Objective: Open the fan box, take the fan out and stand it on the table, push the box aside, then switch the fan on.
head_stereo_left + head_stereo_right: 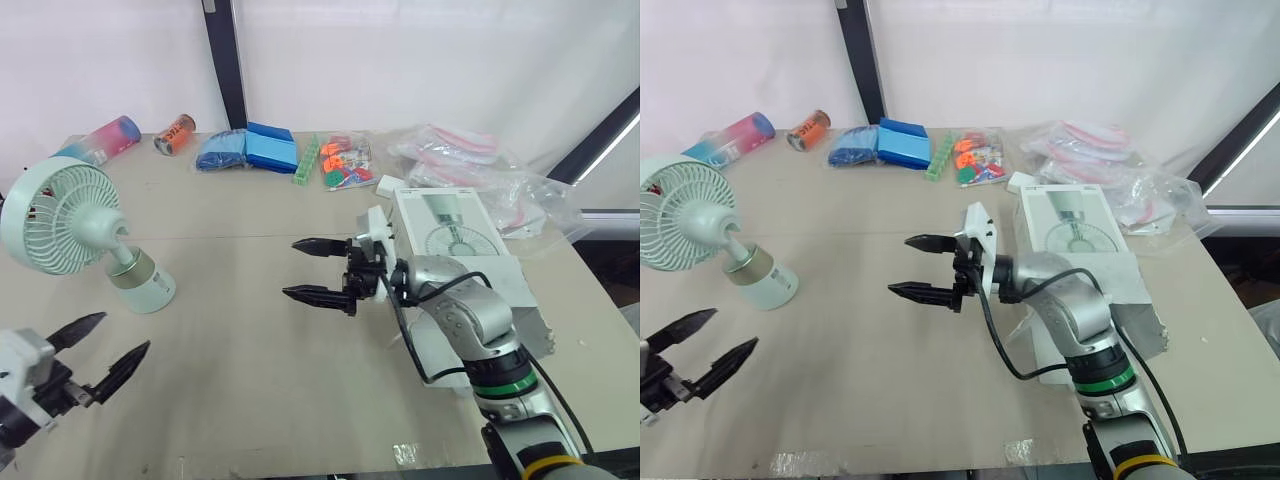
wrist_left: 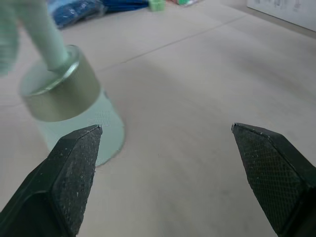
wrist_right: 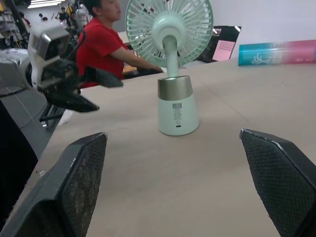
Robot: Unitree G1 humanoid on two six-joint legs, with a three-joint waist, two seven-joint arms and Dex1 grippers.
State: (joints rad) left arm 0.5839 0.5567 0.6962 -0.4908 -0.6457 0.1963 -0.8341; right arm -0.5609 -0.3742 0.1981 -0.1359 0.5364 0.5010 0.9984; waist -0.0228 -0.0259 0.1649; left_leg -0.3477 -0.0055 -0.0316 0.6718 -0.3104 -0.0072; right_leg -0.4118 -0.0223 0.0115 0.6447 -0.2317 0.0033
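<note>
A pale green fan [image 1: 70, 228] stands upright on its round base [image 1: 143, 281] at the table's left. The white fan box [image 1: 462, 258] lies at the right, its lid showing a fan picture. My left gripper [image 1: 100, 361] hovers open near the front left corner, a little in front of the fan base [image 2: 69, 98]. My right gripper [image 1: 313, 270] is open over the table's middle, pointing left toward the fan [image 3: 170, 29], with nothing between its fingers. The box sits just behind its wrist.
Along the far edge lie a pink-blue bottle [image 1: 100, 139], a can [image 1: 174, 132], blue packets [image 1: 250, 148], a green strip [image 1: 306, 162], coloured clips [image 1: 343, 162] and plastic bags [image 1: 480, 165]. A person in red sits beyond the table [image 3: 101, 42].
</note>
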